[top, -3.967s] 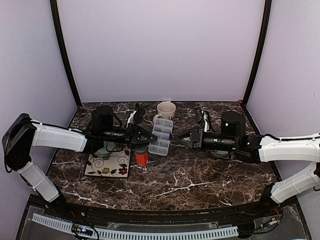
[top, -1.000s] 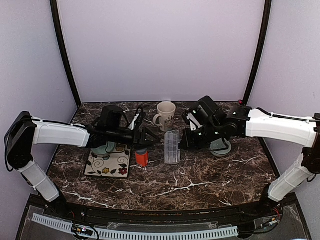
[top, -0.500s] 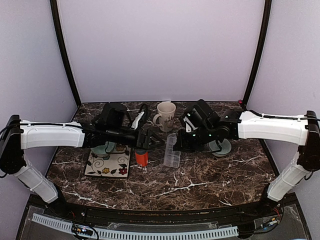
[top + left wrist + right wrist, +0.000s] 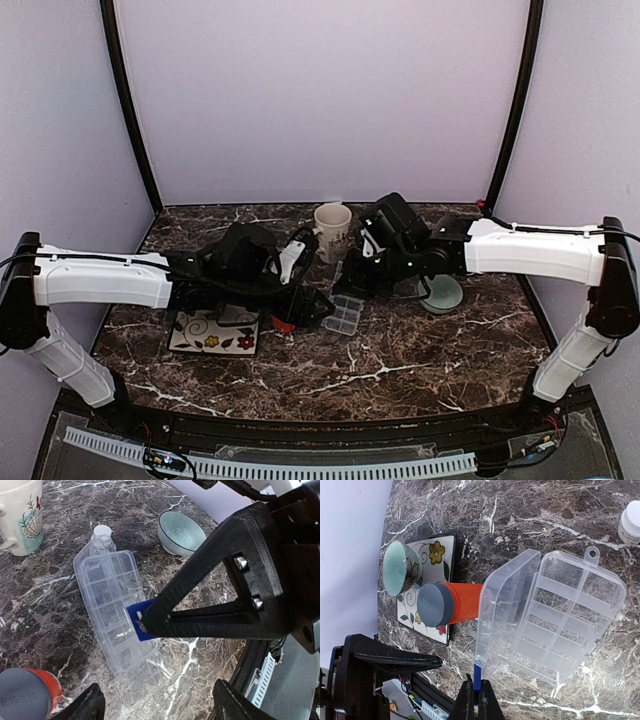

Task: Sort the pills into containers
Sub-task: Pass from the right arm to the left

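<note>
The containers are the compartments of a clear organiser box (image 4: pixel 570 625) held up above the marble, also seen from above (image 4: pixel 346 316) and in the left wrist view (image 4: pixel 112 600). Its lid (image 4: pixel 507 612) stands partly raised. My right gripper (image 4: pixel 475 700) is shut on the blue latch (image 4: pixel 478 672) at the lid's edge; the same latch (image 4: pixel 142 625) shows in the left wrist view. My left gripper (image 4: pixel 160 707) hangs open well above the table, beside the box's near end, holding nothing. No pills are in sight.
A red bottle with a grey cap (image 4: pixel 447 604) stands on the table. A green bowl (image 4: pixel 400 569) sits on a flowered tile (image 4: pixel 435 555). A cream mug (image 4: pixel 333 228), a second green bowl (image 4: pixel 441 293) and a small white bottle (image 4: pixel 630 522) stand nearby.
The box has shifted toward the near edge with my right gripper on its latch. My left arm has lowered and turned its gripper beside the box.
</note>
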{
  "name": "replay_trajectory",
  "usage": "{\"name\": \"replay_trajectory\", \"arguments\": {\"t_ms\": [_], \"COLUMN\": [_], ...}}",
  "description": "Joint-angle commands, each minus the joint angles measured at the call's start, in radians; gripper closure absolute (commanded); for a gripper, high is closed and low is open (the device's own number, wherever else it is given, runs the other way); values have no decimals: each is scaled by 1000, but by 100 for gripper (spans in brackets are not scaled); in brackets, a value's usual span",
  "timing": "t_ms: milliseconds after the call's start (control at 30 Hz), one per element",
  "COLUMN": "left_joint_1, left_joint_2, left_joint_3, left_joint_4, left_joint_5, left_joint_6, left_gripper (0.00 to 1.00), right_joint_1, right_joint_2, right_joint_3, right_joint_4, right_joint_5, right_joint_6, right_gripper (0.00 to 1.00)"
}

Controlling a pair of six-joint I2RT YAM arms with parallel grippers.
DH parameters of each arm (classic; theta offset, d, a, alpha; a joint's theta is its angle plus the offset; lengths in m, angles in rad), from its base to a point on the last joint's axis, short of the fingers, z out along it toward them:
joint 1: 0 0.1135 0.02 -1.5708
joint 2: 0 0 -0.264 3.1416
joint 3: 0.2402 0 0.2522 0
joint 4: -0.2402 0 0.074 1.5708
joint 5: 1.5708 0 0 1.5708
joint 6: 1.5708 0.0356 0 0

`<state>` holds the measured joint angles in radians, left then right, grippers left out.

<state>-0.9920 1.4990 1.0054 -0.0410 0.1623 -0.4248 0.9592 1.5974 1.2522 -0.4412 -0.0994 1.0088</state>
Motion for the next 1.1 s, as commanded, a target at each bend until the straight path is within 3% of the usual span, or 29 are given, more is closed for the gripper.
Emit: {"name": "replay_trajectory", "arguments": {"t_ms": [0, 333, 700, 1067], "left_joint_1": [-27, -95, -188, -214], "left_joint_2": [-48, 26, 141, 169], "left_joint_3": [7, 76, 193, 196], "left_joint_4": [-23, -59, -188, -204], "left_joint_5": [-126, -198, -451, -643], "left_joint_6": [58, 133, 208, 212], "left_gripper": [23, 23, 25, 41], "right_joint_1": [-11, -18, -25, -43], "right_joint_2": [15, 11, 4, -40], "right_joint_3": [27, 18, 13, -38], "right_joint_4": [40, 69, 82, 126], "right_joint_5": [-19, -40, -67, -93], "right_joint_6": [45, 79, 101, 153], "right_gripper": [100, 100, 100, 100]}}
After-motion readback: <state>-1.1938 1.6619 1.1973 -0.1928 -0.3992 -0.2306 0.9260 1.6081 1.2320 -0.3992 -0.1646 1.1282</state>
